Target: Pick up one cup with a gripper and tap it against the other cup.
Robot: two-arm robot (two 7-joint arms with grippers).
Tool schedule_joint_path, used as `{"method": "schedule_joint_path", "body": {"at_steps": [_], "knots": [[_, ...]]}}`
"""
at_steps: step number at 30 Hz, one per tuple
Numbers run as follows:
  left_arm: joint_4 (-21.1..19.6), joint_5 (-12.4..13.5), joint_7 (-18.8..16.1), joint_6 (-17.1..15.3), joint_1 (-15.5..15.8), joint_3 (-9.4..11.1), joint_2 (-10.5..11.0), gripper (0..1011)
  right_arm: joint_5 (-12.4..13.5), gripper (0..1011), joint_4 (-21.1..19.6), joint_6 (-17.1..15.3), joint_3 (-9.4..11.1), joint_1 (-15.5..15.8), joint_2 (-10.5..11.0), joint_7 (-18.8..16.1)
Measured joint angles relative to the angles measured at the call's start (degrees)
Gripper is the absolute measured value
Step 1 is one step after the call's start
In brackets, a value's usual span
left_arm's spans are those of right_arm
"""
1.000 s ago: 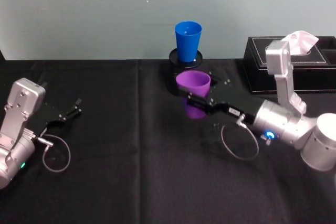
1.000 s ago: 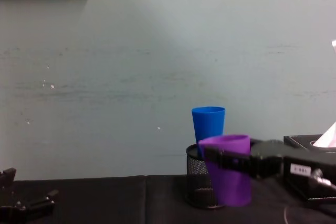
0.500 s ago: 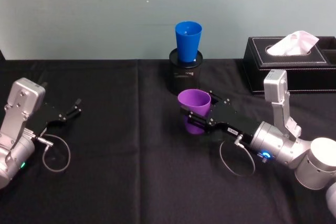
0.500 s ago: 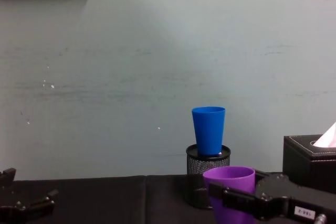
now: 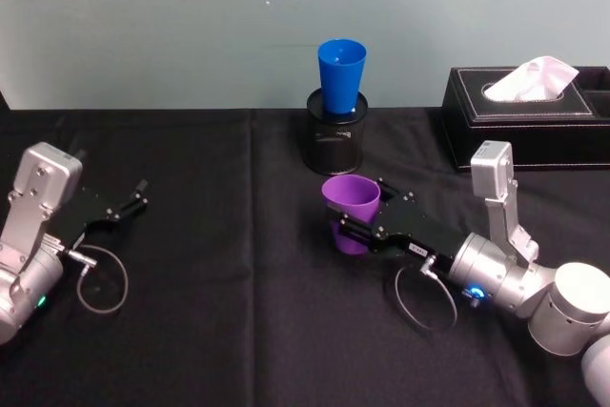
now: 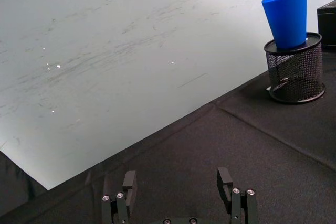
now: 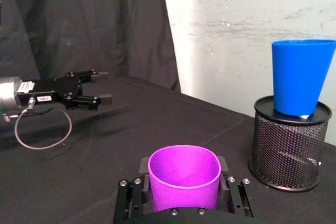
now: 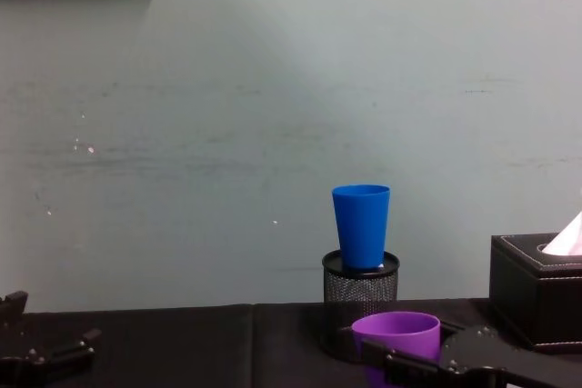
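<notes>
- Table (image 5: 238,312): black cloth. Tissue box (image 5: 534,111) sits at 2 o'clock from the purple cup, well apart.
- Right gripper (image 5: 351,228): jaws clamped on the purple cup's sides below the rim, near table centre.
- Left gripper (image 5: 129,202): parked at 9 o'clock, jaws spread, holding nothing.
- Mesh holder (image 5: 336,135): at 12 o'clock from the purple cup, near the wall.
- Blue cup (image 5: 341,75): upright, standing on the upturned holder's flat top.
- Purple cup (image 5: 350,213): upright, low over or on the cloth; can't tell which. Apart from the blue cup.
- Step, my read: lower the purple cup to the cloth and release it.
- Keep it upright, set it down clear of the blue cup, open the jaws: the blue cup looks loosely perched and could tip.
</notes>
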State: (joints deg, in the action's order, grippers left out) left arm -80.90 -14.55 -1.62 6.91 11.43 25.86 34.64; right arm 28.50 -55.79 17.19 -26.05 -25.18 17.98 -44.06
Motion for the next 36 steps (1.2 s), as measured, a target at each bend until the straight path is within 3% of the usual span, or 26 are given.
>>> {"method": "schedule_joint_path", "body": {"at_steps": [17,36], "knots": [[0.0,0.0,0.0,0.0,0.0,0.0,0.0,1000,-0.99,724,3.26,-1.05,0.19,-1.12,-1.19,0.37],[0.0,0.0,0.0,0.0,0.0,0.0,0.0,1000,-1.34,743,3.24,-2.47,0.2,-1.21,-1.29,0.82]]}}
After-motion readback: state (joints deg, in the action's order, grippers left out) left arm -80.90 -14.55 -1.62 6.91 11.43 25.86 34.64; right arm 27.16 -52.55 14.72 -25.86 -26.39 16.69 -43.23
